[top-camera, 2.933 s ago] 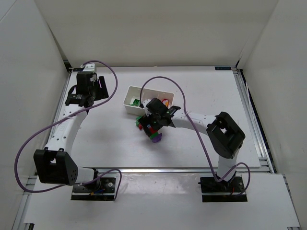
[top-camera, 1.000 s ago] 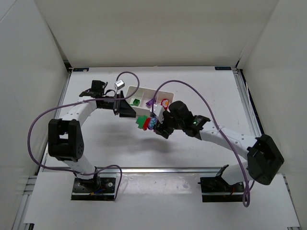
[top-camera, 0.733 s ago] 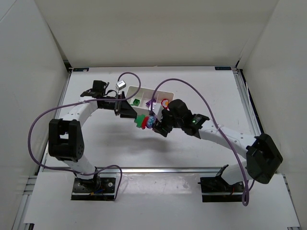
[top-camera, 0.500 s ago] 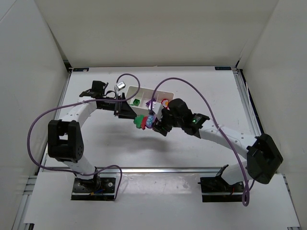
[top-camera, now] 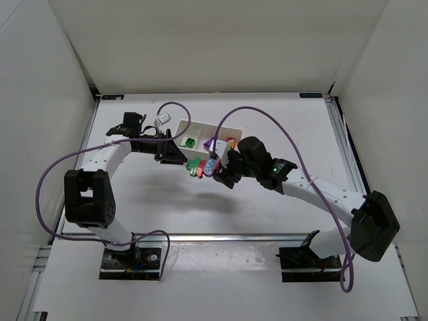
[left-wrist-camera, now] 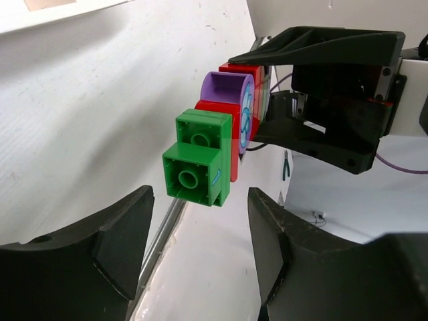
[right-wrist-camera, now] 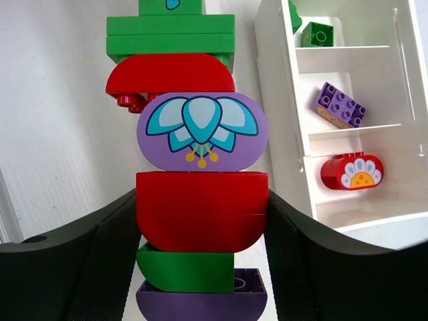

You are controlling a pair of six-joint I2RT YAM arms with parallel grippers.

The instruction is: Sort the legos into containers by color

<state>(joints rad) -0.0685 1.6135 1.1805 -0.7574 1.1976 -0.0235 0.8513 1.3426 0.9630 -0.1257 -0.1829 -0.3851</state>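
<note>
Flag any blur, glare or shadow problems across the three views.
Top external: even diffuse light, faint shadows, lego stack small in frame. Left wrist: stack sharp, dark fingers lose detail. Right wrist: stack crisp, white tray washed out.

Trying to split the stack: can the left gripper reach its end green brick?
Probably yes: the green brick juts free, the open left gripper faces it, and the right gripper clamps the stack toward its other end.

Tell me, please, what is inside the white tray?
A green brick, a purple brick and a red brick, in separate compartments. The green end of the tray runs out of view.
</note>
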